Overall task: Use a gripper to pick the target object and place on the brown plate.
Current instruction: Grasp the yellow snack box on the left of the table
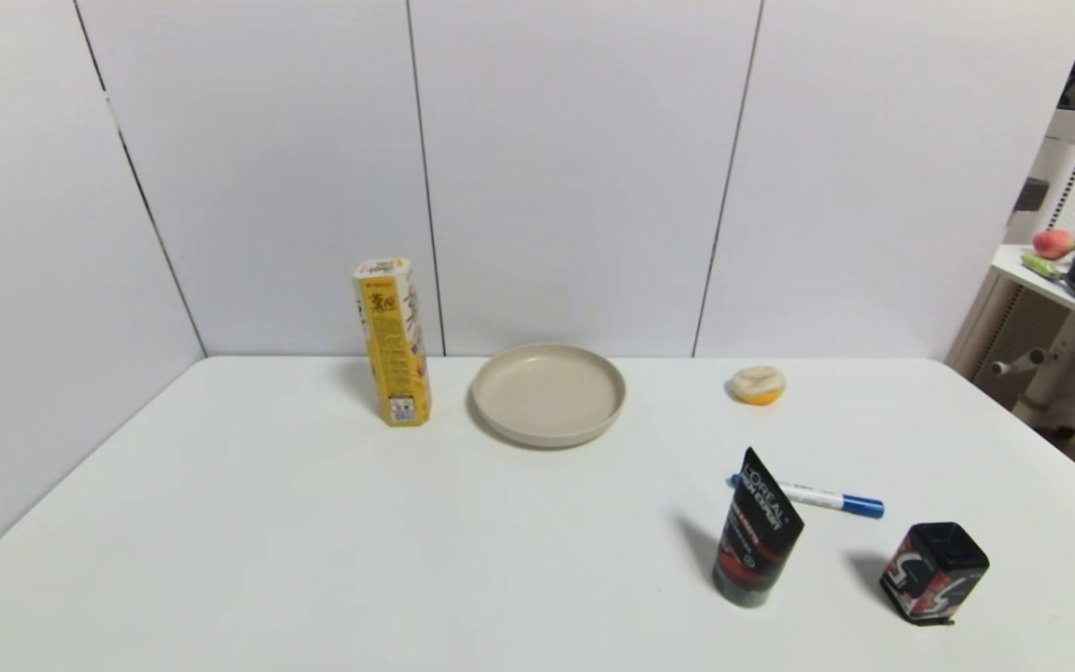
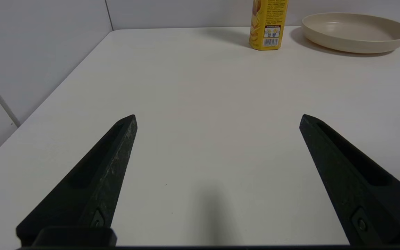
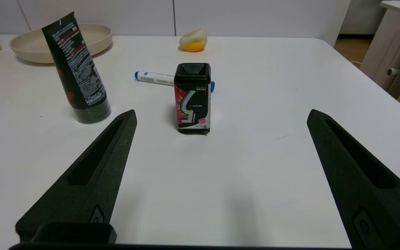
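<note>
Yellow carton (image 1: 393, 342) upright, plate (image 1: 549, 393) just beside at 3 o'clock. Left gripper (image 2: 218, 119) spread wide — empty (over bare table (image 1: 314, 523)). Right gripper (image 3: 221, 116) likewise.

Matt plate (image 1: 549, 394); printed cardboard carton (image 1: 393, 342)

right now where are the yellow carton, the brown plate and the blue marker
yellow carton (image 1: 394, 345), head view, middle of its front face
brown plate (image 1: 549, 434), head view, near rim
blue marker (image 1: 813, 496), head view, white barrel
</note>
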Tool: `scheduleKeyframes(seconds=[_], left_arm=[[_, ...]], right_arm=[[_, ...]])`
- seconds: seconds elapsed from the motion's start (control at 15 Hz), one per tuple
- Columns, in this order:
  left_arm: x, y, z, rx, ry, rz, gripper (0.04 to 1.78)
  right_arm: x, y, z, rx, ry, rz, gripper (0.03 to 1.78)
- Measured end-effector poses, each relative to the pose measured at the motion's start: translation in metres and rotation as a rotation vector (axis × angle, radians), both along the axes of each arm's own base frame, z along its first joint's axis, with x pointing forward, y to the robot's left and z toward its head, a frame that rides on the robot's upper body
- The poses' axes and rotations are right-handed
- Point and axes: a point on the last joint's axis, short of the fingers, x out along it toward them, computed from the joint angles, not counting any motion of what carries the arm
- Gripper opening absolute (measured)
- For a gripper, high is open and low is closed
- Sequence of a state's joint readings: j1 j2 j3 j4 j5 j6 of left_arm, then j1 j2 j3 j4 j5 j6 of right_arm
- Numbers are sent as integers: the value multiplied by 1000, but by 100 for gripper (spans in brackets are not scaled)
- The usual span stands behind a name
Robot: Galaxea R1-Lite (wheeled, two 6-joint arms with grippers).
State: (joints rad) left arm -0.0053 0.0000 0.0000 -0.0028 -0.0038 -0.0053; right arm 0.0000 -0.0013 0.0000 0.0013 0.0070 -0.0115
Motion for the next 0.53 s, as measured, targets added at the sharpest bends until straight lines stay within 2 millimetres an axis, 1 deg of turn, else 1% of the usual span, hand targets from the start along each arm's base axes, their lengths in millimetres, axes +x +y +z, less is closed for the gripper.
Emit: scheduleKeyframes(seconds=[0.53], left_arm=[[1,0,0,-17,10,5,169]], right_arm=[[0,0,0,0,0,0,169]])
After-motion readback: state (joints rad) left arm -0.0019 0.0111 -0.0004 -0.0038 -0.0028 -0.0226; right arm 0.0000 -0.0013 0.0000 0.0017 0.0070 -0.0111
